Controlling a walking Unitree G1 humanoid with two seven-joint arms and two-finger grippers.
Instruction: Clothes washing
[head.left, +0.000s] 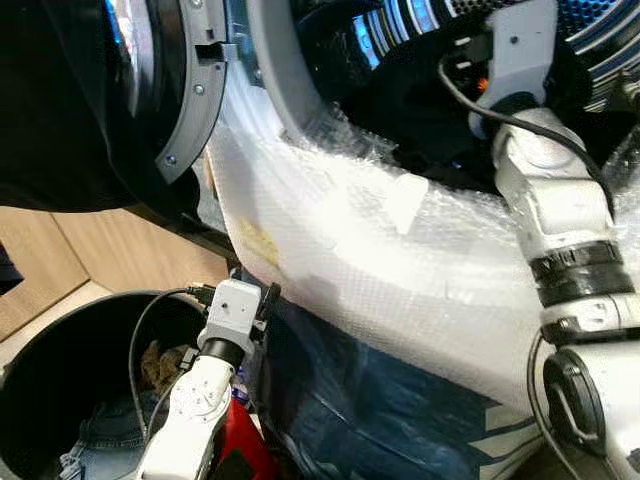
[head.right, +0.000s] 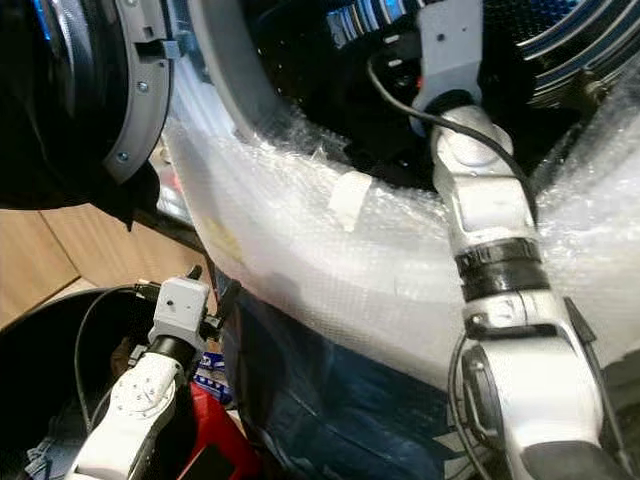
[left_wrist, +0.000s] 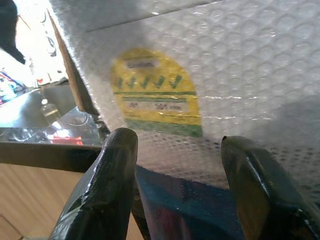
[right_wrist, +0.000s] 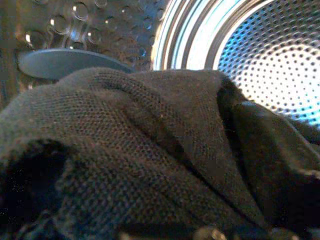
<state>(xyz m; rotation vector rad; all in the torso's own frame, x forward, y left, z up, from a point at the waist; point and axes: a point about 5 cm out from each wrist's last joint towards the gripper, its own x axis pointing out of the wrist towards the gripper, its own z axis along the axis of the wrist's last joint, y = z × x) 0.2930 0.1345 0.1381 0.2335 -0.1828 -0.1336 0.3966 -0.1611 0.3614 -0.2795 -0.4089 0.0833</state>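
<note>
The washing machine's front is wrapped in bubble wrap, and its round door stands open at upper left. My right arm reaches up into the steel drum. In the right wrist view a dark knitted garment lies bunched right in front of the camera, hiding part of the gripper. Dark cloth also shows in the drum's mouth. My left gripper is open and holds nothing. It hangs low by the machine's left corner, close to a yellow sticker under the wrap.
A black round laundry basket stands at lower left with blue denim inside. Dark blue plastic covers the machine's lower front, and something red lies beside my left arm. A wooden cabinet front stands to the left.
</note>
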